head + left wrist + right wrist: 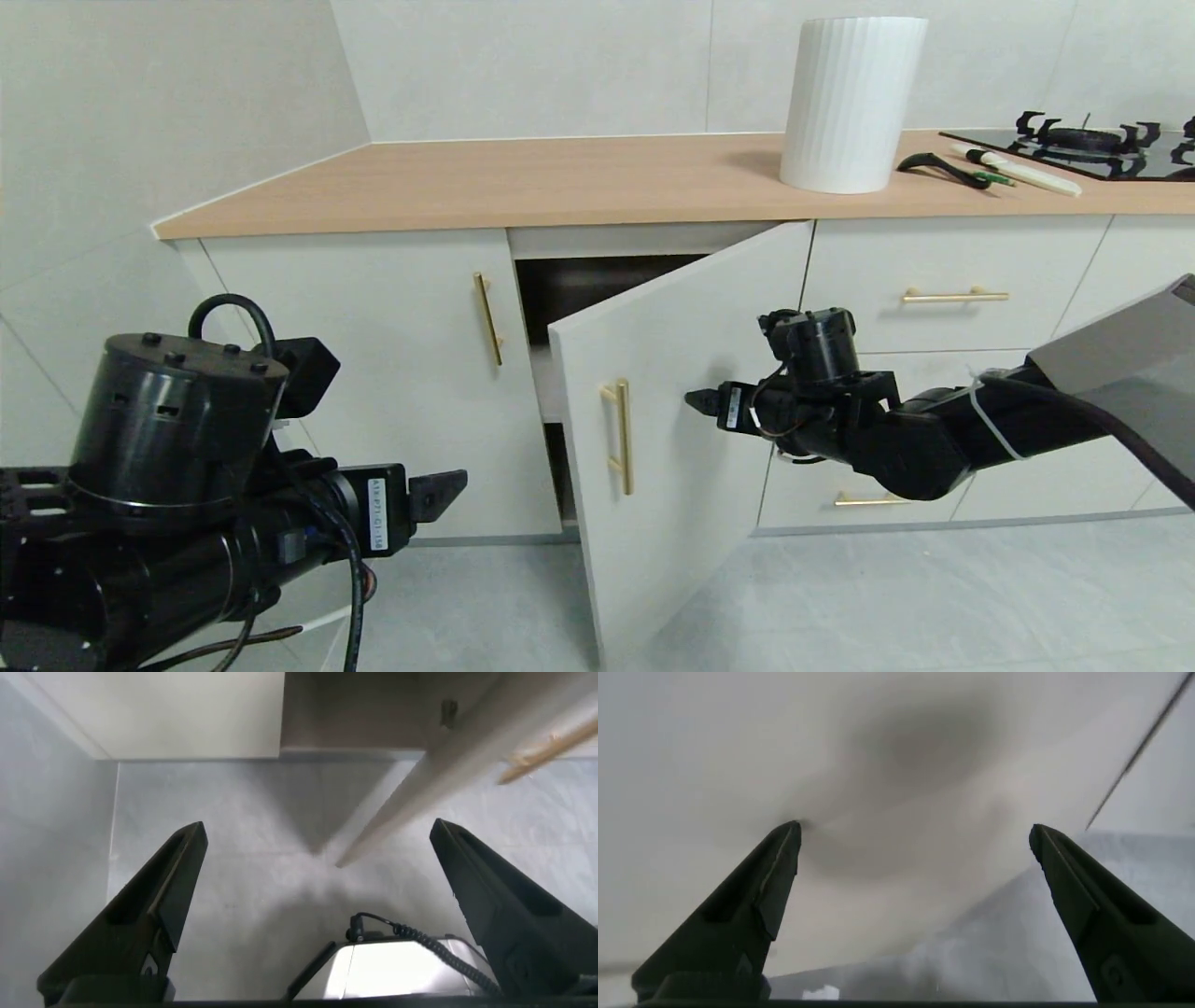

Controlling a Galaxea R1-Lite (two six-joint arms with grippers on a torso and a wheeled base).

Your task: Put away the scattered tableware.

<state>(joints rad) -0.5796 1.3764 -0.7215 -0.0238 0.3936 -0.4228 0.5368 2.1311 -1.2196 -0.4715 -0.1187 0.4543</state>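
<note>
your tableware sits on the counter (560, 182) at the far right. a black utensil (945, 168) lies just right of the white ribbed jar (851, 103), and a long white utensil (1027, 175) lies beside it along the near edge of the hob (1088, 149). a small green piece shows between the two, too small to tell what it is. both utensils are well apart from either arm.

below the counter, the middle door (672, 439) stands swung out towards you, hinged on its right side, with the dark inside of the cabinet showing behind it. your right gripper (698, 399) hangs in front of that door's outer face, just right of its gold handle (619, 434), pointing at the handle but apart from it. its fingers (757, 905) are spread wide and hold nothing, with the door's pale face between them. you cannot tell whether a tip touches the panel.

your left gripper (443, 490) is low on the left, before the closed left door (373, 373) and above the floor (887, 597). its fingers (154, 905) are also spread wide and empty, with grey floor tile between them and the open door's lower edge beyond.
</note>
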